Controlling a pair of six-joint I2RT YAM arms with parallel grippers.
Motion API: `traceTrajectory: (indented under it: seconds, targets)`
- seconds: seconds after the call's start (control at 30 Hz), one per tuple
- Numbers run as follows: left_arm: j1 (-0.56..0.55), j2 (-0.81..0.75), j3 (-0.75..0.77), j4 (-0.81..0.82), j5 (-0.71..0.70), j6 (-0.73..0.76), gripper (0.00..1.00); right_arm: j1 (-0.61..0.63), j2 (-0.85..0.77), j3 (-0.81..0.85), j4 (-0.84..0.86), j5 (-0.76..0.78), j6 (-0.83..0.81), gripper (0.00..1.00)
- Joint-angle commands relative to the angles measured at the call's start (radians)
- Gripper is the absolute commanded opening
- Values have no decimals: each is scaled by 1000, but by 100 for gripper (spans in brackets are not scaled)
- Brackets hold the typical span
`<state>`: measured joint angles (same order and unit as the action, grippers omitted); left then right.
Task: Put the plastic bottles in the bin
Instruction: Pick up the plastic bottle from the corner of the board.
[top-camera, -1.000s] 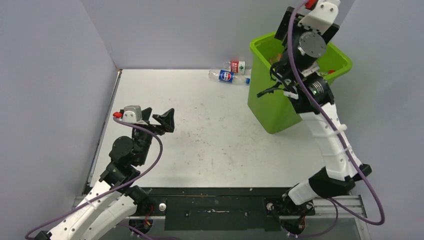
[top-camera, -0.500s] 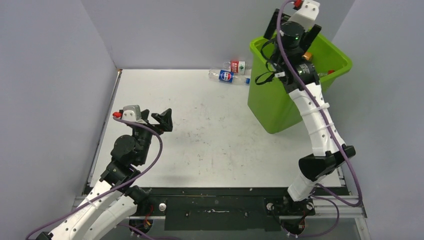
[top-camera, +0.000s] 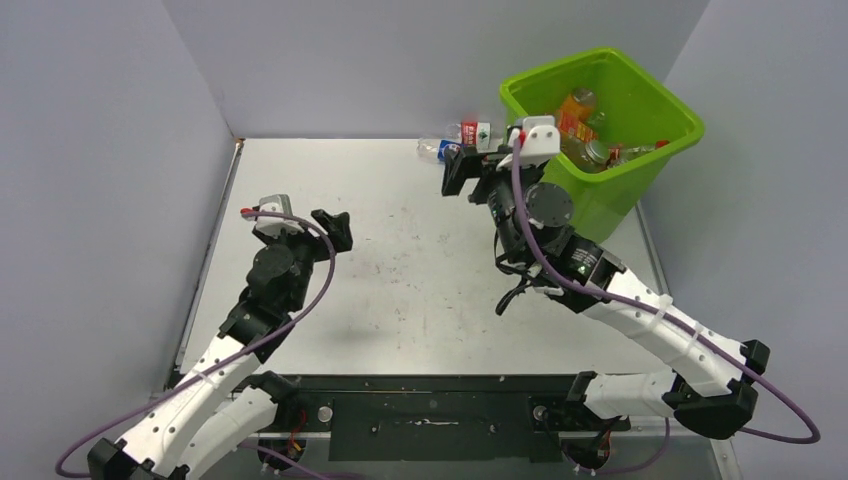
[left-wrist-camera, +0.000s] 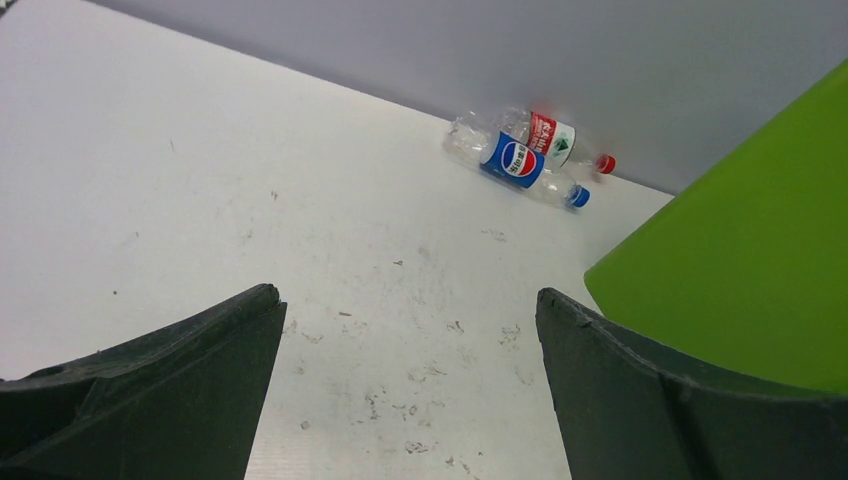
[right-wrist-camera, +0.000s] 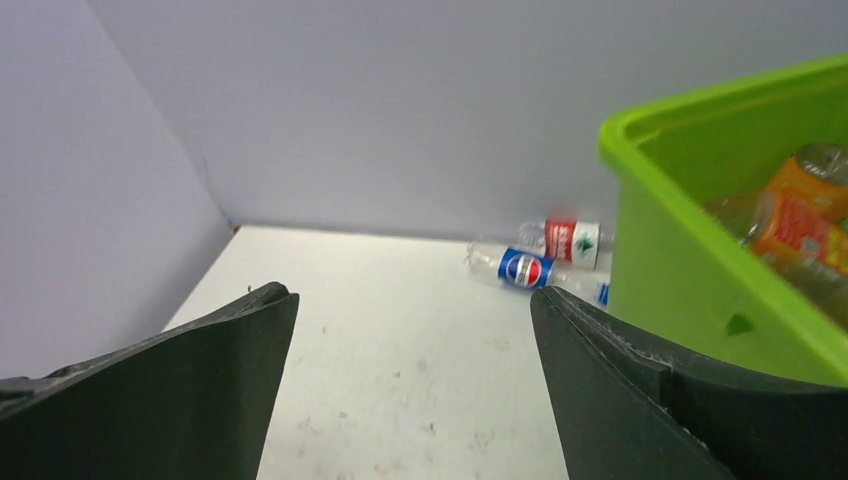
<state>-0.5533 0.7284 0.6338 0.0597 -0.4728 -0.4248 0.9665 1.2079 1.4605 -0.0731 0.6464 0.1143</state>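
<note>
Near the table's far edge, right gripper (right-wrist-camera: 412, 295): black tapered fingers wide apart, empty; left gripper (left-wrist-camera: 410, 295) likewise, over open scuffed white table (top-camera: 400, 270). Just beyond, Pepsi bottle (left-wrist-camera: 515, 160) and red-label bottle (left-wrist-camera: 545, 137), clear plastic, lying touching along the back wall, caps toward the bin (top-camera: 620, 195). Bin lime-green, roll-rimmed, holding orange bottles (top-camera: 575, 112).

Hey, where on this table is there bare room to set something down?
The table's middle, between the left hand and the right arm, is bare, and so is the back left corner. Crowded: the back edge beside the bin, where two bottles lie.
</note>
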Motion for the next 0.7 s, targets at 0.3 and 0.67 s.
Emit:
traceTrajectory:
  seconds: [0.3,0.67]
  targets:
    - [106,588,267,93,220,-517,96,95,-224,-576,111,-105,192,90]
    - [99,1200,682,271,238,-691,96,115,-408,-851,91,-111,374,90]
